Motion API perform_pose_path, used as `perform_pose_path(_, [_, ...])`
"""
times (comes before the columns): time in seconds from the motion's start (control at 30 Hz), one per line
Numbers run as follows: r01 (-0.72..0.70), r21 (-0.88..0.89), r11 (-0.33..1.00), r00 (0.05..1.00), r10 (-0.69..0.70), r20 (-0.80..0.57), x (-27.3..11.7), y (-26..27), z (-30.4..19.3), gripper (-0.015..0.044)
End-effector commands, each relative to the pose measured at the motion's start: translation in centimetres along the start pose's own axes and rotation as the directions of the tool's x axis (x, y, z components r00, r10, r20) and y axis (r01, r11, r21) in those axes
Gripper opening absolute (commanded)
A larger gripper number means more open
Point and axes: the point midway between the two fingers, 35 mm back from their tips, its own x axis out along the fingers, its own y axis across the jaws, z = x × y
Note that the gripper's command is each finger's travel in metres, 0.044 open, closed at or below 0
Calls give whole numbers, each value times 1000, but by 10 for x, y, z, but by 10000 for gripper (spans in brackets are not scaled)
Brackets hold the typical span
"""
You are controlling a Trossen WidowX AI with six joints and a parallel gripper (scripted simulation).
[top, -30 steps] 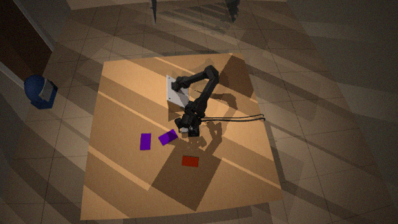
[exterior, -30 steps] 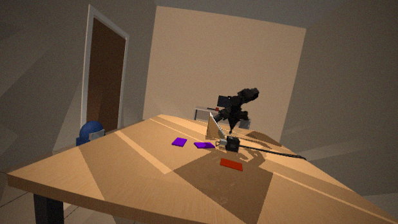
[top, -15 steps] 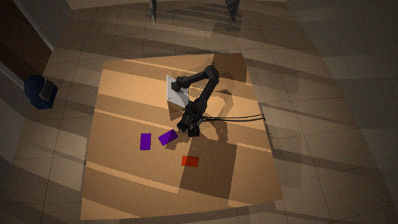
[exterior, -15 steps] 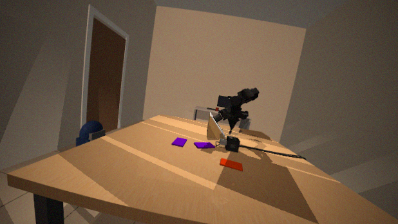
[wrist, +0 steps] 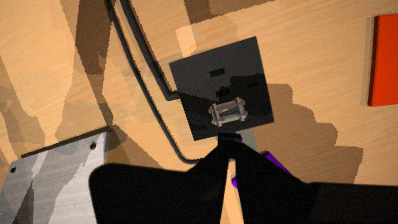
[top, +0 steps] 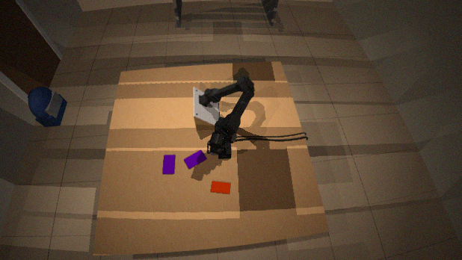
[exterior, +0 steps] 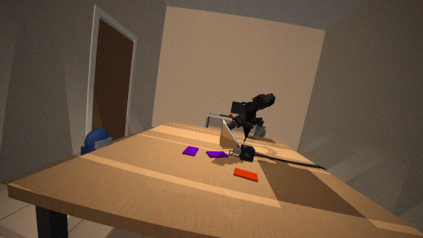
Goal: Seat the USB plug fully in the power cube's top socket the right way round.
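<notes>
The black power cube [top: 224, 152] [exterior: 248, 154] [wrist: 200, 85] stands on the table with dark slots in its top. The metal USB socket [wrist: 241, 103] is on that top, near one edge; no plug body shows standing in it. My gripper [exterior: 245, 140] [wrist: 231, 149] is shut on a small dark piece [wrist: 230, 136], which looks like the USB plug's body. The fingertips are just above the cube, beside the socket in the wrist view. The plug's metal end and which way round it faces are hidden. In the top view the arm covers the fingertips.
A grey block [exterior: 237, 151] [wrist: 248, 139] sits at the cube's side. Black cords [top: 276, 138] [exterior: 291, 160] [wrist: 145, 80] run from there. Two purple blocks [top: 169, 164] [top: 192, 161] and an orange block [top: 220, 187] [wrist: 387, 60] lie nearby. A tilted white panel [top: 199, 110] carries the arm.
</notes>
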Motion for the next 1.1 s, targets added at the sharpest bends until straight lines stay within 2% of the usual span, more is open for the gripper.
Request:
perform_pose_path(0.0, [0,-125,992,1000,0,0,0,0,0,0])
perform_pose_path(0.37, [0,-386,923,1000,0,0,0,0,0,0])
perform_pose_path(1.07, [0,-379,925,1000,2,4,1,0,1,0])
